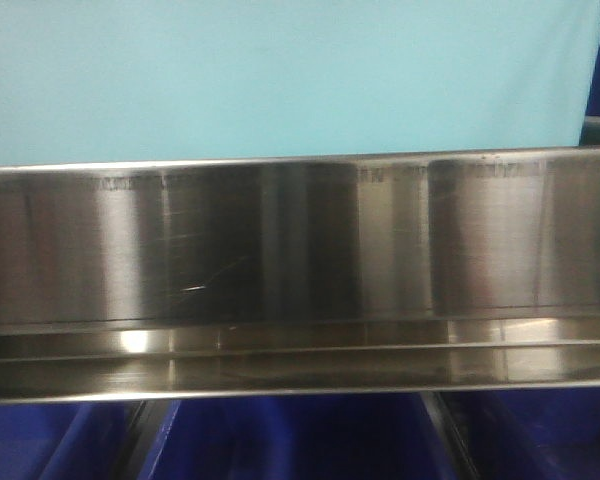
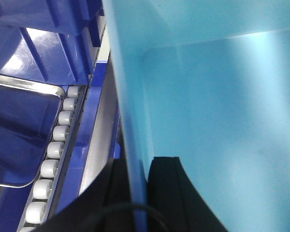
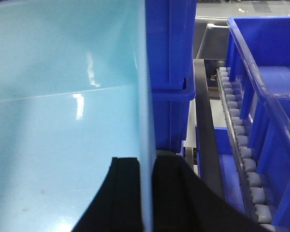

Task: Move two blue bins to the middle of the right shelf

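Observation:
A light blue bin [image 1: 280, 80] fills the top of the front view, above and behind the broad shiny rail of the stainless-steel shelf tier [image 1: 300, 240]. In the left wrist view my left gripper [image 2: 137, 164] is shut on the bin's side wall [image 2: 128, 121], one black finger outside and one inside. In the right wrist view my right gripper [image 3: 146, 162] is shut on the opposite wall [image 3: 142, 96] in the same way. The bin's inside [image 3: 63, 96] looks empty. The bin's bottom is hidden behind the rail.
Dark blue bins [image 1: 280, 440] sit below the steel rail. A roller track [image 2: 53, 150] and a metal tray [image 2: 19, 130] lie left of the bin. Stacked dark blue bins [image 3: 171, 48], another roller track [image 3: 241, 145] and a dark blue bin [image 3: 261, 48] stand to its right.

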You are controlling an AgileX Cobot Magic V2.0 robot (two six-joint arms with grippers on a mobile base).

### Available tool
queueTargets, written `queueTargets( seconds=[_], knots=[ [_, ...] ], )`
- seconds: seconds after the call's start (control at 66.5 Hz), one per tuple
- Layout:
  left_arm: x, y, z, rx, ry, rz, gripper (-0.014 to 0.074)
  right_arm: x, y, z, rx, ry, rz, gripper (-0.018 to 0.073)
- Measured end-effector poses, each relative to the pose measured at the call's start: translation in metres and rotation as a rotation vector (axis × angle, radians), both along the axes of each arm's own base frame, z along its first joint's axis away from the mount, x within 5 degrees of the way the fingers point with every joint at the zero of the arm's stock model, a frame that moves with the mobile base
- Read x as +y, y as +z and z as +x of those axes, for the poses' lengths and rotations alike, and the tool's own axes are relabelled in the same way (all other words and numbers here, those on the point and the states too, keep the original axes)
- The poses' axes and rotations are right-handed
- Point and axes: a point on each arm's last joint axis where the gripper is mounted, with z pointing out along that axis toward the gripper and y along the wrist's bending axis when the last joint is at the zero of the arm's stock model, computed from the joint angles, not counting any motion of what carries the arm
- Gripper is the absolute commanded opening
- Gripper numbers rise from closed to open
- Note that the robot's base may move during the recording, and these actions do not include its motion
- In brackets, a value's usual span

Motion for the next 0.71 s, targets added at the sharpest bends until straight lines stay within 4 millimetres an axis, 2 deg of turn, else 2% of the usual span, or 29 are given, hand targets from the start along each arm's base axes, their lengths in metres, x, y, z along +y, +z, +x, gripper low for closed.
queueTargets(
  seconds=[0.707],
  knots=[
    [0.0, 0.0, 0.0, 0.0, 0.0, 0.0, -0.0111, 0.0, 0.0, 0.0, 0.0, 0.0, 0.0, -0.0162]
  ],
)
